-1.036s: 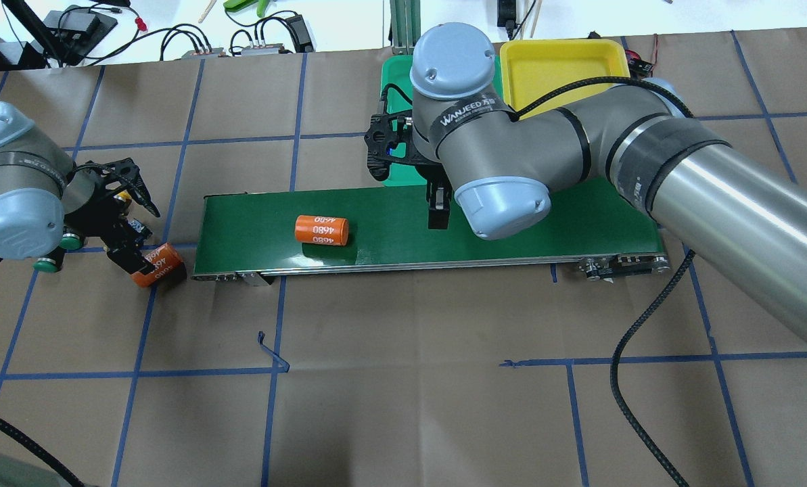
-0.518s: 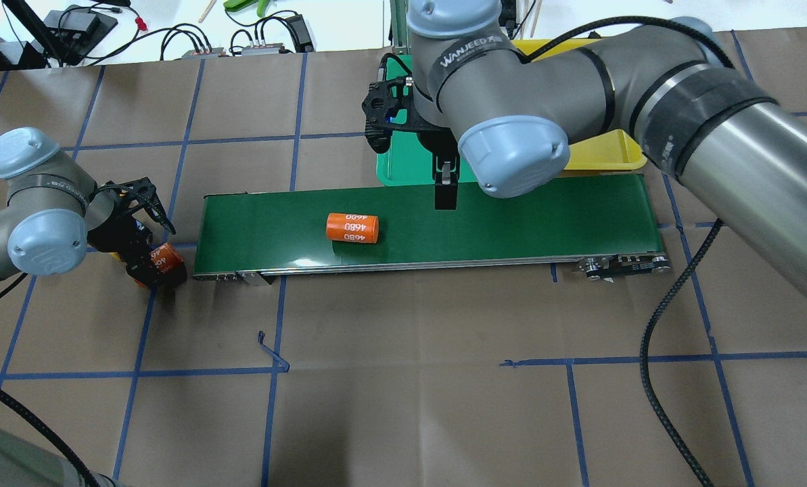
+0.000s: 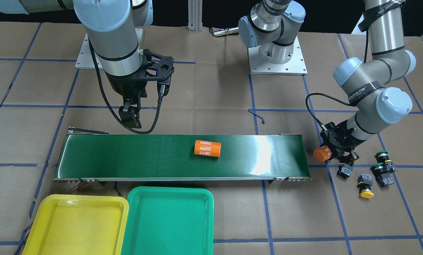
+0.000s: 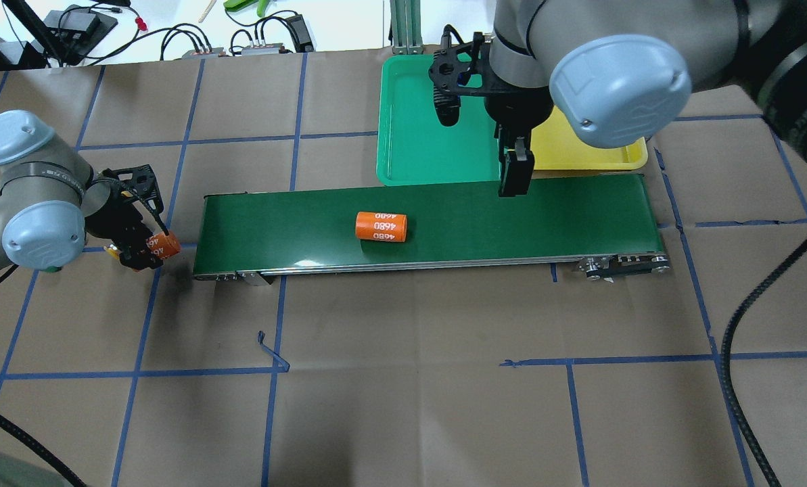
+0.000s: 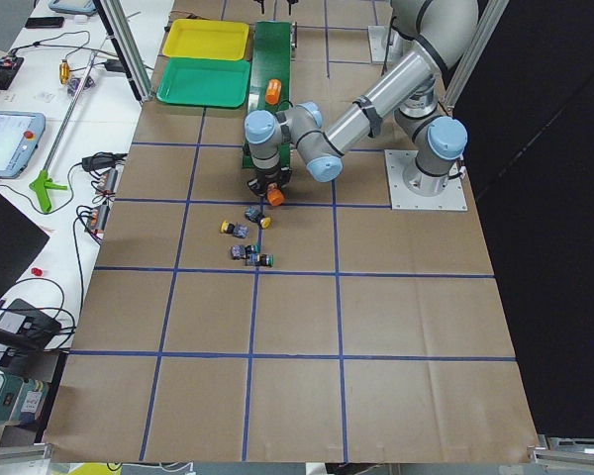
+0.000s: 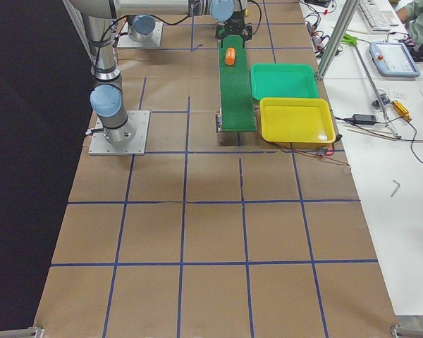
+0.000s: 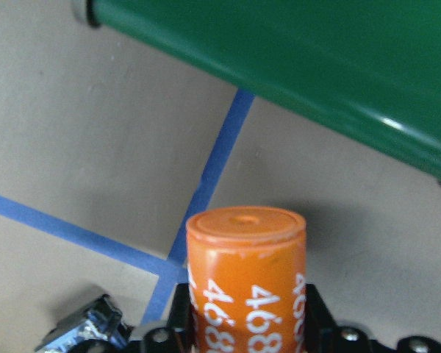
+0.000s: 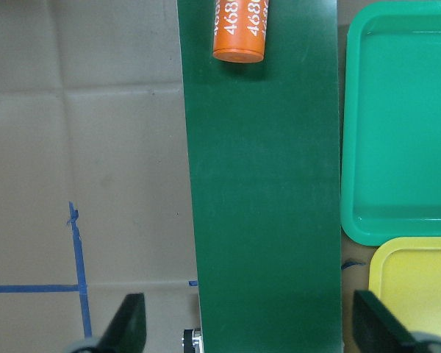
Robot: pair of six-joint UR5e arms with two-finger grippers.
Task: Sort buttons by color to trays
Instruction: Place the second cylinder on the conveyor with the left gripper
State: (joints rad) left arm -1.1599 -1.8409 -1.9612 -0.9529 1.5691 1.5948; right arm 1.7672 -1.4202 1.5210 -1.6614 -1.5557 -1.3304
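At the left end of the worktop point(image 3: 374, 219), all four buttons point(image 3: 381, 170) are lying unsorted, far from the trays point(image 3: 168, 219), while the left hand point(image 3: 330, 154) is gripping an orange cylinder point(image 3: 320, 154) and the right hand point(image 4: 513, 177) is hanging open.

Blue-taped brown paper point(image 4: 403, 412) covers the table point(image 4: 647, 433), between a white bench point(image 6: 402, 232) and possibly dark flooring point(image 6: 21, 176).

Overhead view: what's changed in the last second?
The left gripper closed on the orange cylinder beside the belt. The other cylinder rode along the belt toward the robot's right. The right gripper, open, swung rightward too. The green tray and yellow tray stayed put.
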